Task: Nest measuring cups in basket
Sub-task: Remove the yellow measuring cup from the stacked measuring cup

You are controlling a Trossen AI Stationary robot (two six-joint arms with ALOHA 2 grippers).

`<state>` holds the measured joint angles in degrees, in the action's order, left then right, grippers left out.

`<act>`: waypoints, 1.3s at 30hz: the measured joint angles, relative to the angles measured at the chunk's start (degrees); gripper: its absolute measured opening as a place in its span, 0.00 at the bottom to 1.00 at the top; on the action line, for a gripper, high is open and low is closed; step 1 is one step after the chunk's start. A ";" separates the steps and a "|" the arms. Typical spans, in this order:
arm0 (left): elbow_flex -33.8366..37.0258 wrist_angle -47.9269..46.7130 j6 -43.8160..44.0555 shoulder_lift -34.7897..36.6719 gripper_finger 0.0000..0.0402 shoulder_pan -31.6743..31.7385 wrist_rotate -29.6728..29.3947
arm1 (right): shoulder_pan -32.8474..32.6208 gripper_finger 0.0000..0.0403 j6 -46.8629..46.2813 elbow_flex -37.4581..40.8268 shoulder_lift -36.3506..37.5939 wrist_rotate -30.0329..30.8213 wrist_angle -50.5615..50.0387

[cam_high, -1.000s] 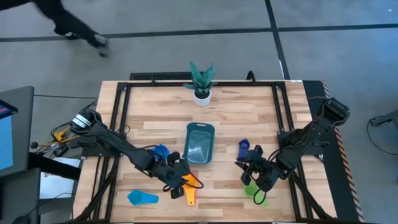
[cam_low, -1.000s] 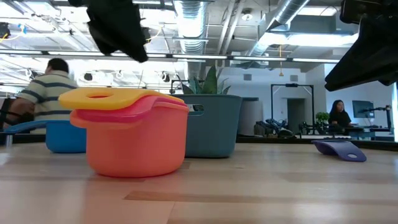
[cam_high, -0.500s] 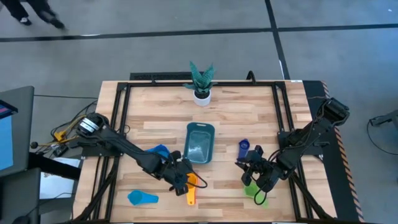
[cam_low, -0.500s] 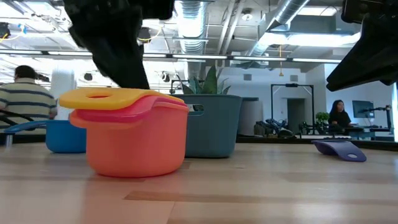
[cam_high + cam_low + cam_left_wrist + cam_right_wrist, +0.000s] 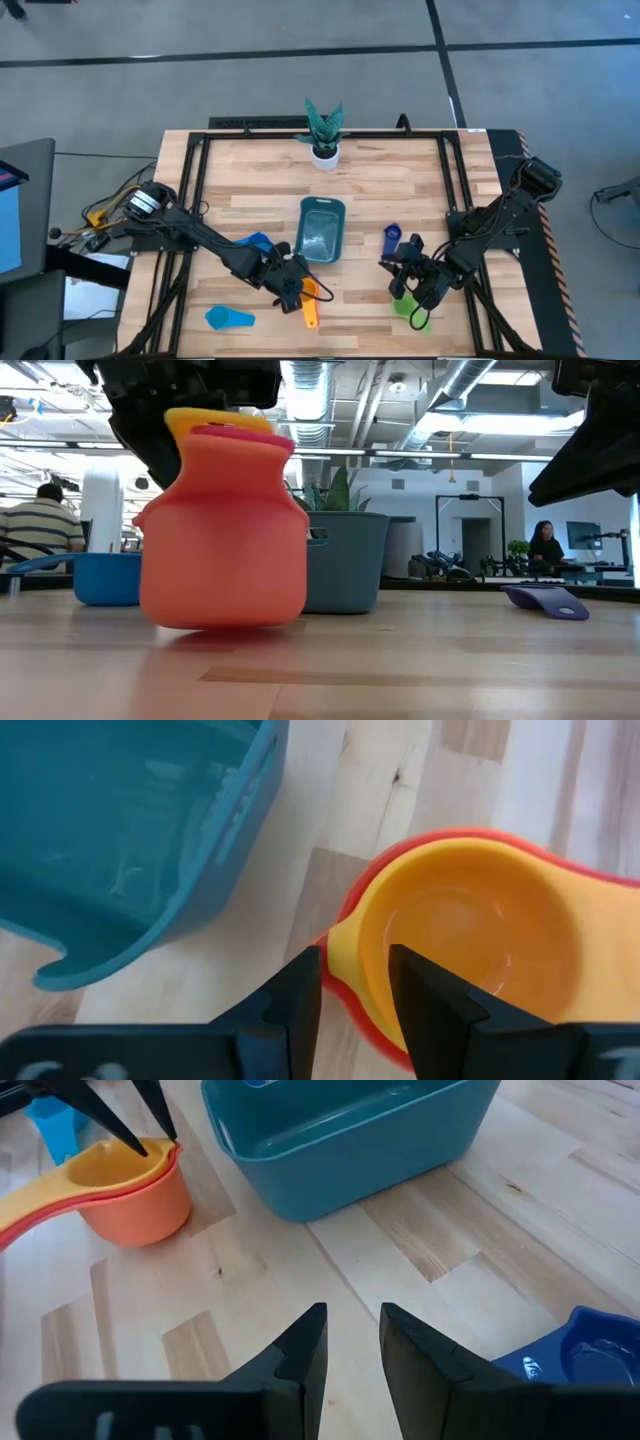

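The left tool (image 5: 355, 1000) is open astride the rim of the yellow cup (image 5: 470, 945), one finger inside the bowl and one outside it. That cup sits nested in the red cup (image 5: 345, 920), which sits in the orange cup (image 5: 225, 525). In the low view the whole stack is tipped, its handles pointing up, with only its lower edge near the desk (image 5: 400, 195).

The grip would be on the innermost cup's rim alone, so my worry is that the two outer cups would hang on by friction only. A quick lift or swing could let the orange cup drop away and roll. The hold would also be at one edge, so the stack may pivot between the fingers and spill out.

The basket (image 5: 321, 229) lies just beyond and to the right of the stack, in the middle of the desk. Its near corner is close to the tool in the left wrist view; a low carry could knock the basket's wall and shove it.

Other cups lie apart: a blue cup (image 5: 256, 243) to the left of the stack and a light blue cup (image 5: 228, 318) at the near left edge.

The right tool (image 5: 350, 1342) waits at near right with its fingers parted and nothing between them, over a green cup (image 5: 408, 308) and beside a dark blue cup (image 5: 392, 238).
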<state>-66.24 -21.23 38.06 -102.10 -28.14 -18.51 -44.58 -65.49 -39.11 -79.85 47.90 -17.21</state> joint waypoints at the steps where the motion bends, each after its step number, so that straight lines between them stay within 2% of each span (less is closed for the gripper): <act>1: 0.00 -0.39 0.03 0.00 0.28 0.00 -0.06 | 0.00 0.29 0.00 0.00 0.00 0.02 0.00; 8: -0.41 -2.49 0.15 0.02 0.28 -0.46 -0.11 | 0.00 0.29 0.00 0.00 0.00 0.06 -0.07; 14: -4.16 -6.04 0.24 0.20 0.28 -0.83 -1.44 | 0.11 0.29 0.17 0.00 0.00 0.13 -0.16; 21: -4.46 -8.81 3.26 -0.09 0.28 -0.83 -1.49 | 0.11 0.29 0.15 0.00 0.00 0.15 -0.30; 30: -4.44 -7.06 5.63 -0.22 0.28 -1.22 -0.15 | 0.11 0.29 0.15 0.00 0.00 0.15 -0.45; 39: -4.48 -6.52 12.85 -1.23 0.28 -1.49 -0.45 | 0.15 0.29 1.10 0.00 0.00 0.19 -0.32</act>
<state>-70.72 -27.75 50.92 -103.34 -29.64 -18.96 -44.42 -64.39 -39.11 -79.85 48.09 -17.53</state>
